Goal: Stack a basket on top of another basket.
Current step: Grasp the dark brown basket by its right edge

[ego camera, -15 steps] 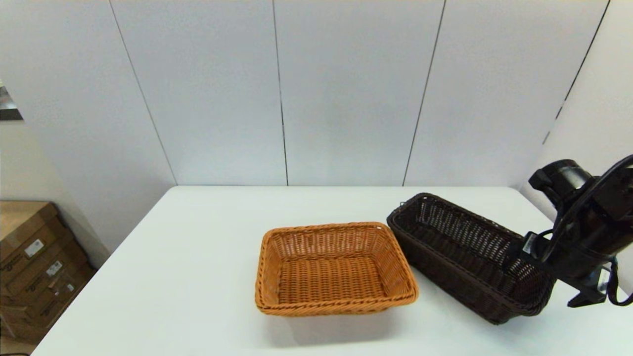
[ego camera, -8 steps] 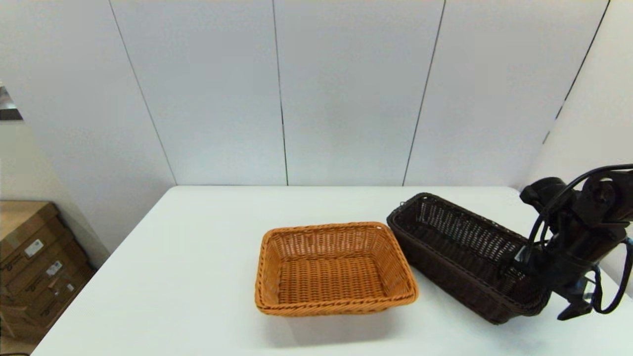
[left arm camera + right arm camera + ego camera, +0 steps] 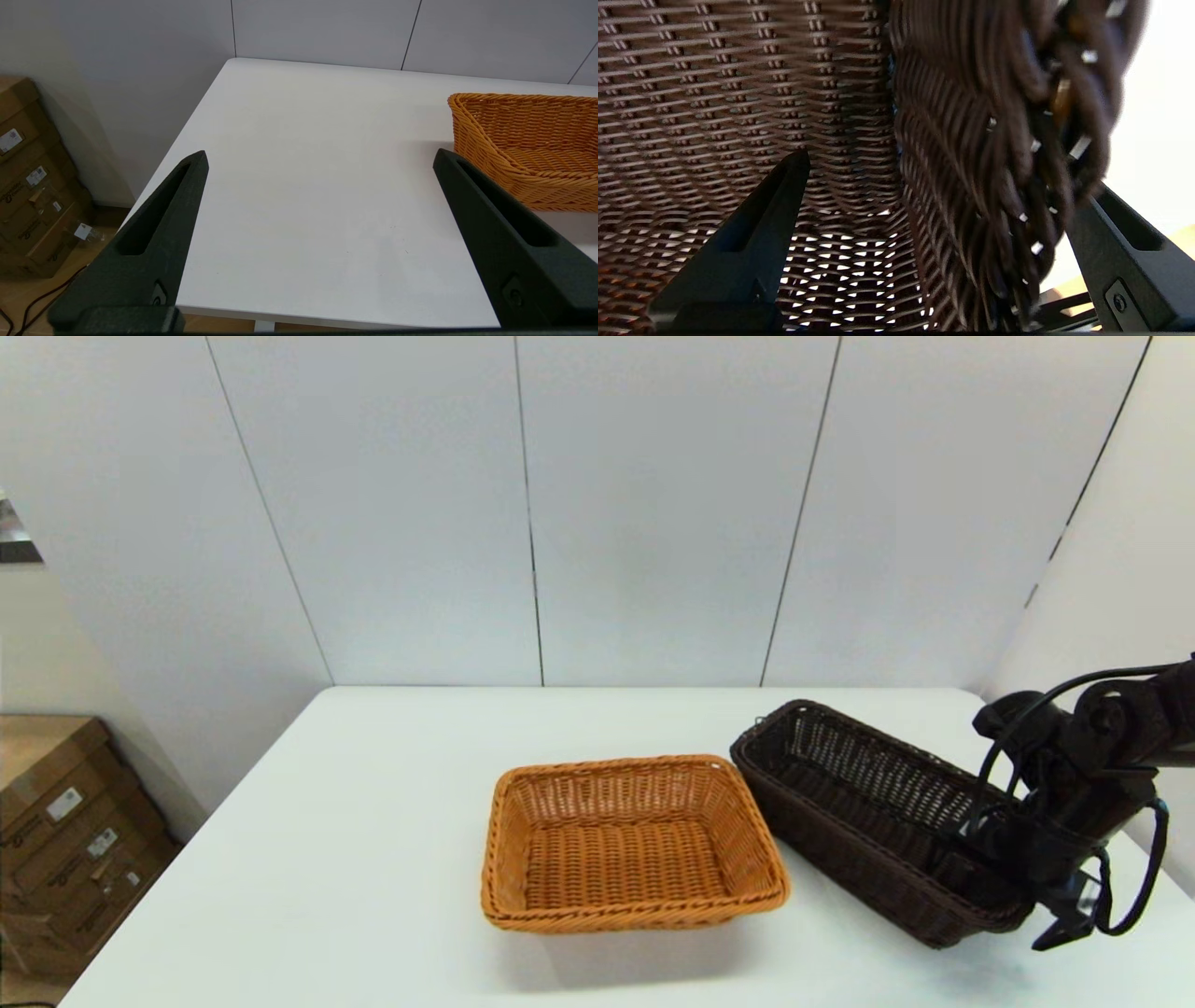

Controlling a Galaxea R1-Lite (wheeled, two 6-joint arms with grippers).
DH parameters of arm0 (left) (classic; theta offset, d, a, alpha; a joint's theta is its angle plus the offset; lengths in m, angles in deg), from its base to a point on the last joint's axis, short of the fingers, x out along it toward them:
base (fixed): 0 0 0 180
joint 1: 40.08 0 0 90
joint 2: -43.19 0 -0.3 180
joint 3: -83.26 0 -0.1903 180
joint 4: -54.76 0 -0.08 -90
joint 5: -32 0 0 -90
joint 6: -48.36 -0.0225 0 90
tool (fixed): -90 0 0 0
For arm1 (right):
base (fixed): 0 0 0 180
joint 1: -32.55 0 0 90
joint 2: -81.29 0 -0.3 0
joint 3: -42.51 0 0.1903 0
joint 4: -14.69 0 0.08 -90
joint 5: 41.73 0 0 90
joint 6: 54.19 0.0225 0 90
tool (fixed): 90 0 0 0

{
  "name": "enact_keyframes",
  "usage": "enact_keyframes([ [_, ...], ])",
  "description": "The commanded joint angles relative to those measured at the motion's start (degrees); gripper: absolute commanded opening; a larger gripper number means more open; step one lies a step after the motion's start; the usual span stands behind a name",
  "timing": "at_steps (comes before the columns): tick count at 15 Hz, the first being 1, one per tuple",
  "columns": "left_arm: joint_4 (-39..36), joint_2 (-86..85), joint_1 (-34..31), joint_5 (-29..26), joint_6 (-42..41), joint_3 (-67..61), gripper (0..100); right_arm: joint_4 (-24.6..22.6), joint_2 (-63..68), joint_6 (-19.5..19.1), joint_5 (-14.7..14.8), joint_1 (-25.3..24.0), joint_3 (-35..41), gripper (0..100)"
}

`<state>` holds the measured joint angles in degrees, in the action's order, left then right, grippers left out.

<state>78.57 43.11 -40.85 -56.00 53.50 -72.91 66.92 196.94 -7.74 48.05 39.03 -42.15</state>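
Dark basket (image 3: pixel 878 821) sits on the table's right side, beside the orange basket (image 3: pixel 630 845). Right gripper (image 3: pixel 920 196) has dropped lower, fingers apart astride its end wall, unclamped — grasp coming. Left gripper (image 3: pixel 320 158) waits open, off left.

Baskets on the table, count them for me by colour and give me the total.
Dark brown wicker basket: 1
Orange-tan wicker basket: 1
Total: 2 baskets
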Motion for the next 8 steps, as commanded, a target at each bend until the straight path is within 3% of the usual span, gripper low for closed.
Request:
enact_keyframes([
  [1,0.00,-0.01,-0.02,0.02,0.04,-0.02,100,0.06,0.01,0.31,-0.22,0.73,-0.23,0],
  [8,0.00,-0.01,-0.02,0.02,0.04,0.06,100,0.06,-0.43,0.14,-3.56,3.28,-0.76,0],
])
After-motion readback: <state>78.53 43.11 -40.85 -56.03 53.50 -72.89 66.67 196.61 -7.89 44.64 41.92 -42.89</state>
